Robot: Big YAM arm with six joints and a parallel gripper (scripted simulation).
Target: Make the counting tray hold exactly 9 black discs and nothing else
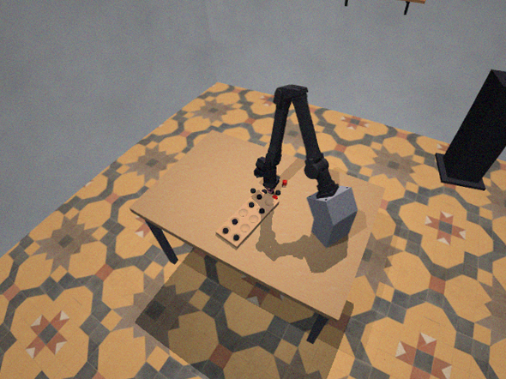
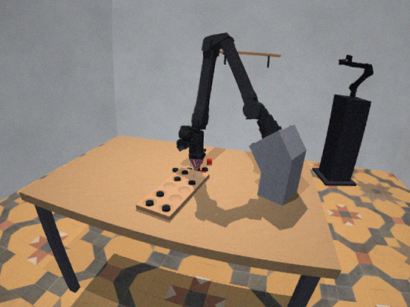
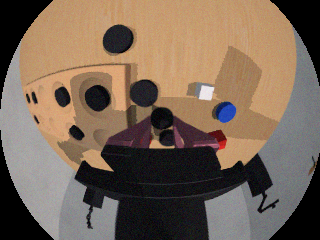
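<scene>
The wooden counting tray (image 1: 229,236) (image 2: 157,207) (image 3: 121,80) lies flat, with black discs in several pockets and several other pockets empty. My gripper (image 1: 270,190) (image 2: 196,169) (image 3: 162,119) points down just beyond the tray's far end. Its fingers are shut on a black disc (image 3: 162,116), low over the table. A loose black disc (image 3: 144,93) lies between the tray end and the fingers. Another loose disc (image 1: 253,190) (image 2: 175,169) (image 3: 118,39) lies off the tray's far left side. A third disc (image 1: 277,192) (image 2: 205,169) (image 3: 167,138) lies just behind the fingers.
A red block (image 1: 284,182) (image 2: 209,161) (image 3: 219,140) stands past the gripper. A second red piece (image 1: 274,197) (image 2: 203,172) lies close to the tray's far corner. A white cube (image 3: 205,92) and a blue disc (image 3: 226,112) lie beyond the gripper in the wrist view.
</scene>
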